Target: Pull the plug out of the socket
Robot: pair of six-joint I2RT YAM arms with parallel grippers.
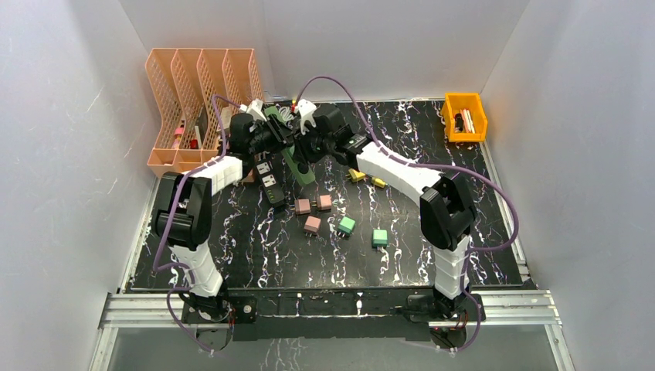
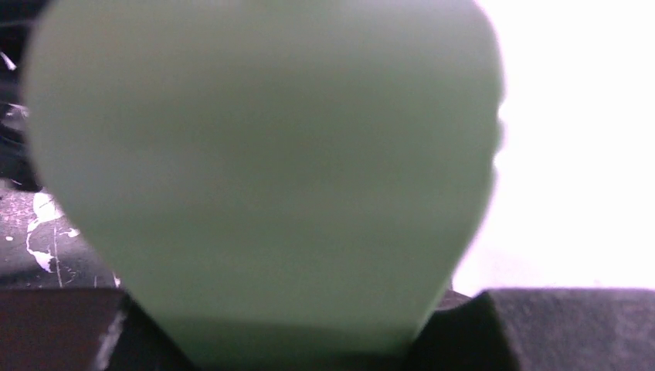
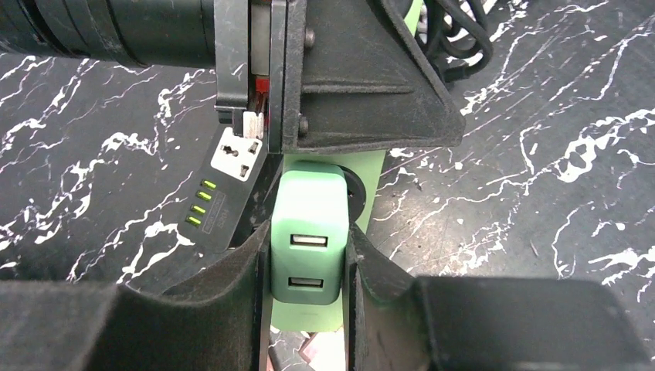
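The socket is a green power strip, held tilted above the table at the back. My left gripper is shut on its middle. In the left wrist view the socket's pale green body fills the frame, blurred, with dark fingers at the bottom. The plug is a green block with two USB ports, seated in the socket. My right gripper is shut on the plug, one finger pressed flat on each side. The right gripper meets the left one over the strip.
A black power strip with green lights lies just left of the socket. Several small coloured cube plugs are scattered mid-table. An orange file rack stands at the back left and a yellow bin at the back right.
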